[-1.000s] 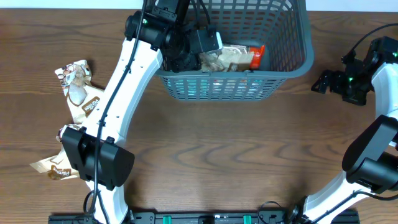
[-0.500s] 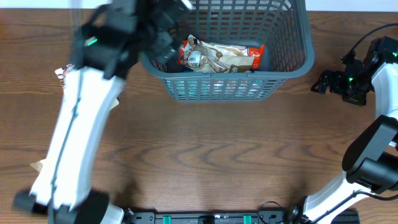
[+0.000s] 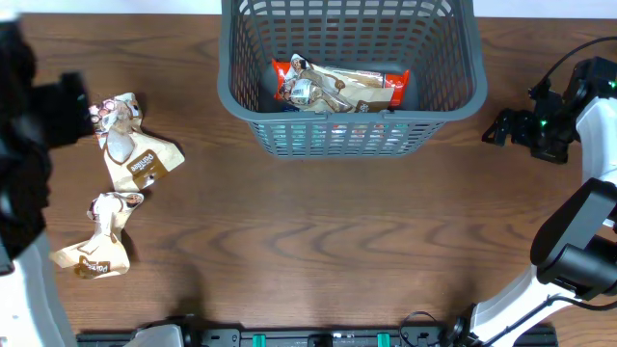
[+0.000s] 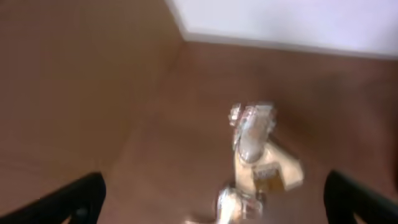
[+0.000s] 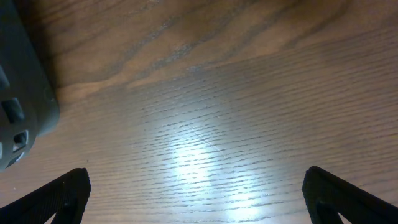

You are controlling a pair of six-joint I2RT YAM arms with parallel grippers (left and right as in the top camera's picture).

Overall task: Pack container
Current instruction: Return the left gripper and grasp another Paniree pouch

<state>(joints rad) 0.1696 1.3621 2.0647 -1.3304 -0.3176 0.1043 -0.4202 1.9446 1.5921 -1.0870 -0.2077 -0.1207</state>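
Brown wood table (image 3: 318,241) carries the container (image 3: 352,135) at its far middle edge, snack packets (image 3: 337,87) lying on its floor; the left gripper (image 4: 217,196) has let 1 packet go there and swung out left, fingers wide apart above the upper loose packet (image 3: 130,145) and lower loose packet (image 3: 96,241); 1 second earlier it reached inside the container; the right gripper (image 5: 196,193) stays spread and empty beside the container; judging by this, 2 packets remain to pack.

No legible text, snack packets (image 3: 130,145) print blurred
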